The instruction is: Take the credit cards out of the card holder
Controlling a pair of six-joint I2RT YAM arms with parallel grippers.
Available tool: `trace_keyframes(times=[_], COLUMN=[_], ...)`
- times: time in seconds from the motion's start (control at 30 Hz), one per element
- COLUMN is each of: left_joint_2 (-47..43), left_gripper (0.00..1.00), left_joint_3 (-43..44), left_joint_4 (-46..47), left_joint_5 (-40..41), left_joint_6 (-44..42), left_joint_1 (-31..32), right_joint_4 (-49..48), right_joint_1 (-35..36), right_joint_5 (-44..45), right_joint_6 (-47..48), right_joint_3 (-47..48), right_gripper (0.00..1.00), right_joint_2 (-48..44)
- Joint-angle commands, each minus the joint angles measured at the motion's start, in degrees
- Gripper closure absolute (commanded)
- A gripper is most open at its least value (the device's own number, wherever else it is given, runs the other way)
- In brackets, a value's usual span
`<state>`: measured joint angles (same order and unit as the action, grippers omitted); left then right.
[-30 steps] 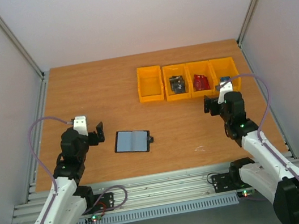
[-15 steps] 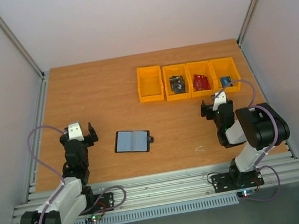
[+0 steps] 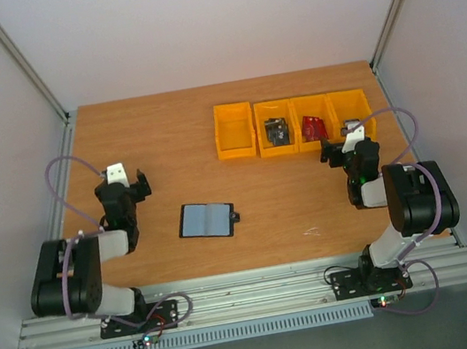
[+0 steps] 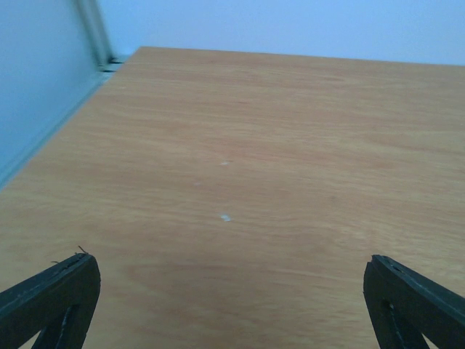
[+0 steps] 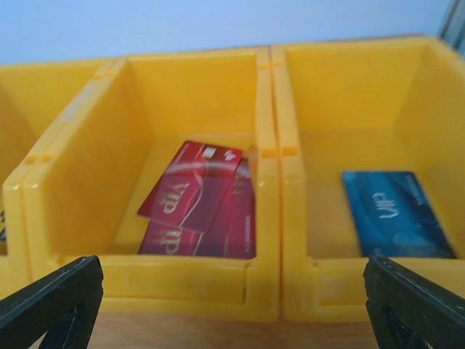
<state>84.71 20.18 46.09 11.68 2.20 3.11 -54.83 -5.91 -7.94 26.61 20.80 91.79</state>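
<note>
- Both arms have swung their elbows forward over the past second. Elbows that had hung back beyond the near edge are now out by the worktop's sides.
- The left gripper has swung away from the wallet toward the left edge. Its jaws are spread wide, with nothing but bare wood between them.
- The right gripper has moved a little toward the back edge. It now faces the row of yellow bins at the back right, its jaws also fully spread and holding nothing.
- The wallet has not shifted in that time. It lies open and flat near the middle of the worktop, closer to the near edge, with its grey-blue inner faces up and its small black tab pointing right. Both grippers are well apart from it.
- No card can be made out on those faces from overhead, though the view is too small to rule out one tucked in a slot.
- The right wrist view shows red cards overlapping on the floor of one bin and a blue card flat in the bin to its right. Overhead, dark cards sit in the second bin from the left, and the leftmost bin looks bare.
- With the cards sorted into bins, the wallet apparently emptied and both arms empty-handed, the job looks finished. The motion reads as a return to rest rather than a setup for another pick.
</note>
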Motion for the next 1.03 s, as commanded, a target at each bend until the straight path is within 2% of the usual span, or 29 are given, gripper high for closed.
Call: trace_keyframes(times=[0.0,0.07,0.17,0.4,1.0], left_joint_2=[3.73,4.19,4.47,4.47,3.98], left_gripper=[0.01,0.01,0.01,0.01,0.01], left_joint_3=[0.76,0.51,2.24,1.27,0.54], left_joint_4=[7.56,8.84,6.05,7.91,8.28], left_joint_5=[-9.31,-6.97,-1.72,-5.31,-5.0], left_joint_6=[-5.44,-5.03,-3.09,-4.2,-5.87], left_joint_1=[-0.2,-0.17,-0.19,0.02,1.37], right_joint_4=[3.53,3.52,4.13,4.03,4.2], right_joint_1=[-0.57,-0.54,-0.51,-0.5,-0.5], right_joint_5=[-5.67,-5.7,-5.43,-5.28,-5.19], right_joint_6=[-1.38,-1.39,-1.32,-1.3,-1.26], right_joint_3=[1.61,1.64,1.86,1.79,1.88], right_gripper=[0.02,0.01,0.02,0.02,0.01], right_joint_2=[-0.61,-0.56,-0.63,-0.73,-0.72])
